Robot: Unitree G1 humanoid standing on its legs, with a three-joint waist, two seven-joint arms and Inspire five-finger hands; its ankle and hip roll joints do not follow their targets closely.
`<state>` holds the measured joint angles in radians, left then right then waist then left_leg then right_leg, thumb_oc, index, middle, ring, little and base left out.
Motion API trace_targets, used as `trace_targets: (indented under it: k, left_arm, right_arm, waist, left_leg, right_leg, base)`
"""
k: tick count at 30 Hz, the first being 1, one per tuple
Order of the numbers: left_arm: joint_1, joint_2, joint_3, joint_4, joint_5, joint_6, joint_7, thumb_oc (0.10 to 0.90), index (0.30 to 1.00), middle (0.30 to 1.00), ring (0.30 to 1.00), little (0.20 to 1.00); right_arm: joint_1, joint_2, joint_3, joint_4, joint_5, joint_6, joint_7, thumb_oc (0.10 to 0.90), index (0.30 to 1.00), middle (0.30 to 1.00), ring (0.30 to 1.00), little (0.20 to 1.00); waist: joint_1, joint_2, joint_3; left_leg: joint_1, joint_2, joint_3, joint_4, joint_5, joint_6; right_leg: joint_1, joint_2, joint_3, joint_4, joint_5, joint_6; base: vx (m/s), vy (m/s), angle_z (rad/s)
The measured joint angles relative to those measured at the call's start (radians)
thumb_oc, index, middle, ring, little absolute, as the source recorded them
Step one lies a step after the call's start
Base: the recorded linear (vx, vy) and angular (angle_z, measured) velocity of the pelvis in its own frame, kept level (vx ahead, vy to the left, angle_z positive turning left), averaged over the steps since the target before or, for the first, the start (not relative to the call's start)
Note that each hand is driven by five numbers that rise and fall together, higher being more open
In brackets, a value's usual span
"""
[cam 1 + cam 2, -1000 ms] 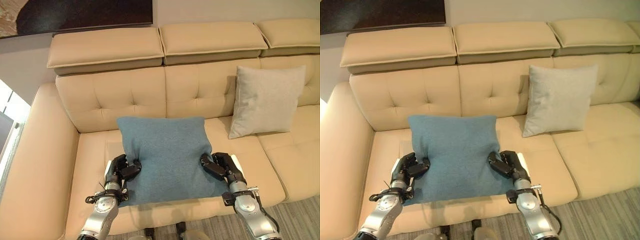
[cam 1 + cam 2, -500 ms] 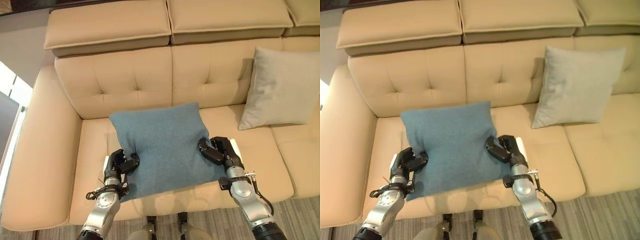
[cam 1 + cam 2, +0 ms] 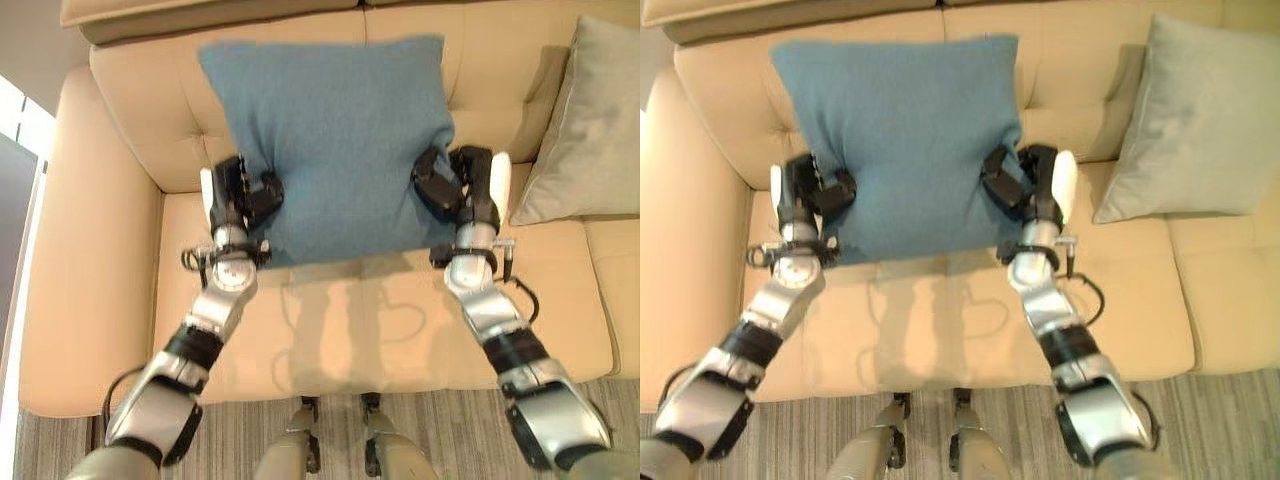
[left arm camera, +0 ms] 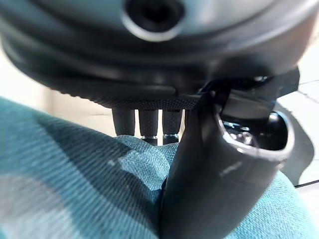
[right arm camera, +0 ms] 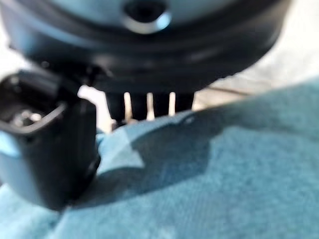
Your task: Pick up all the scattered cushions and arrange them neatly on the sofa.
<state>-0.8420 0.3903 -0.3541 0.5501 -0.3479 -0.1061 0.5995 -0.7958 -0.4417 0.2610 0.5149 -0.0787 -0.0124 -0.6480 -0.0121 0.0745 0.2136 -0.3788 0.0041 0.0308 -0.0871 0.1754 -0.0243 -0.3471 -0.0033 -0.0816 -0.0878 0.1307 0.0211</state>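
A blue cushion (image 3: 335, 140) is held up off the seat of the beige sofa (image 3: 110, 260), in front of its backrest. My left hand (image 3: 240, 195) pinches the cushion's left edge, thumb over the cloth and fingers behind it. On the opposite edge my right hand (image 3: 455, 185) grips the same way. In the left wrist view the blue cushion (image 4: 75, 184) lies under the thumb (image 4: 209, 184). The right wrist view shows the blue cloth (image 5: 209, 179) beneath that hand's thumb (image 5: 47, 149). A light grey cushion (image 3: 590, 120) leans upright against the backrest at the right.
The sofa's left armrest (image 3: 60, 200) runs along the left side. Bare seat (image 3: 370, 320) lies below the lifted cushion. Striped grey carpet (image 3: 440, 440) borders the sofa's front edge.
Both hands have raised the blue cushion off the seat and up toward the backrest. The camera has tilted down and moved closer, so the headrests have nearly left the view.
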Motion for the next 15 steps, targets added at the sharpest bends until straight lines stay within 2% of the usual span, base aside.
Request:
trace_targets:
  k: [2, 3, 4, 5, 6, 8, 11, 14, 15]
  left_arm:
    - [-0.093, -0.001, -0.027, 0.091, 0.012, -0.001, 0.018, 0.4, 0.3, 0.3, 0.3, 0.3]
    - [-0.136, -0.001, -0.039, 0.132, 0.018, 0.0, 0.025, 0.431, 0.347, 0.347, 0.347, 0.347]
    - [-0.185, -0.001, -0.039, 0.166, 0.027, 0.0, 0.025, 0.657, 0.686, 0.686, 0.686, 0.686]
    - [-0.218, -0.006, -0.041, 0.201, 0.028, -0.007, 0.026, 0.8, 0.9, 0.9, 0.9, 0.9]
    - [-0.257, -0.016, -0.042, 0.248, 0.025, -0.006, 0.025, 0.8, 0.9, 0.9, 0.9, 0.9]
    - [-0.346, -0.041, -0.095, 0.389, -0.017, -0.006, 0.016, 0.8, 0.9, 0.9, 0.9, 0.9]
    - [-0.37, -0.06, -0.131, 0.464, -0.063, 0.018, -0.037, 0.8, 0.9, 0.9, 0.9, 0.9]
    - [-0.371, -0.063, -0.148, 0.472, -0.061, 0.052, -0.069, 0.8, 0.9, 0.9, 0.9, 0.9]
    - [-0.371, -0.061, -0.147, 0.47, -0.056, 0.069, -0.079, 0.8, 0.9, 0.9, 0.9, 0.9]
  right_arm:
    - [-0.079, -0.013, 0.038, 0.077, -0.011, 0.005, -0.042, 0.4, 0.3, 0.3, 0.3, 0.3]
    - [-0.119, -0.017, 0.056, 0.114, -0.018, 0.015, -0.052, 0.441, 0.361, 0.361, 0.361, 0.361]
    - [-0.169, -0.023, 0.074, 0.149, -0.027, 0.023, -0.058, 0.684, 0.726, 0.726, 0.726, 0.726]
    - [-0.205, -0.025, 0.09, 0.185, -0.026, 0.026, -0.064, 0.8, 0.9, 0.9, 0.9, 0.9]
    - [-0.246, -0.027, 0.11, 0.234, -0.023, 0.029, -0.062, 0.8, 0.9, 0.9, 0.9, 0.9]
    - [-0.381, -0.028, 0.205, 0.443, 0.034, 0.054, -0.03, 0.8, 0.9, 0.9, 0.9, 0.9]
    - [-0.419, -0.026, 0.233, 0.502, 0.142, 0.104, 0.026, 0.8, 0.9, 0.9, 0.9, 0.9]
    - [-0.42, -0.024, 0.248, 0.522, 0.176, 0.126, 0.058, 0.8, 0.9, 0.9, 0.9, 0.9]
    - [-0.42, -0.025, 0.264, 0.524, 0.18, 0.134, 0.072, 0.8, 0.9, 0.9, 0.9, 0.9]
  waist:
    - [0.0, 0.004, 0.012]
    - [0.0, 0.004, 0.012]
    - [-0.001, 0.004, 0.023]
    - [-0.001, 0.004, 0.035]
    - [-0.001, 0.004, 0.045]
    - [0.0, 0.004, 0.053]
    - [0.0, 0.003, 0.059]
    - [0.001, 0.002, 0.085]
    - [0.001, 0.003, 0.114]
  left_leg:
    - [-0.006, -0.001, -0.015, 0.0, 0.003, -0.004]
    - [-0.016, -0.001, -0.019, 0.0, 0.004, -0.006]
    - [-0.026, 0.0, -0.024, 0.0, 0.004, -0.006]
    - [-0.027, 0.0, -0.026, 0.0, 0.006, -0.009]
    - [-0.028, 0.0, -0.031, 0.0, 0.008, -0.011]
    - [-0.034, 0.0, -0.042, 0.0, 0.013, -0.018]
    - [-0.04, 0.001, -0.063, 0.001, 0.021, -0.026]
    - [-0.04, 0.005, -0.081, 0.018, 0.028, -0.022]
    - [-0.038, 0.013, -0.1, 0.035, 0.041, -0.004]
  right_leg:
    - [-0.002, -0.001, -0.003, 0.0, 0.0, 0.0]
    - [-0.011, -0.001, -0.005, 0.0, 0.0, 0.0]
    - [-0.019, 0.0, -0.009, 0.0, 0.0, 0.0]
    - [-0.019, 0.001, -0.013, 0.0, 0.0, 0.0]
    - [-0.019, 0.001, -0.018, 0.001, 0.0, 0.0]
    - [-0.02, 0.001, -0.027, 0.0, 0.0, 0.0]
    - [-0.022, 0.002, -0.033, 0.008, 0.0, 0.0]
    - [-0.031, 0.001, -0.043, 0.051, -0.004, 0.005]
    - [-0.07, 0.001, -0.047, 0.15, -0.025, 0.019]
  base:
    - [-0.01, -0.007, 0.09]
    - [-0.01, -0.013, 0.11]
    - [-0.02, -0.017, 0.09]
    - [-0.05, -0.022, 0.09]
    - [-0.05, -0.032, 0.1]
    - [-0.04, -0.032, 0.14]
    - [-0.02, -0.023, 0.15]
    - [-0.01, -0.019, 0.09]
    - [0.0, 0.0, 0.0]
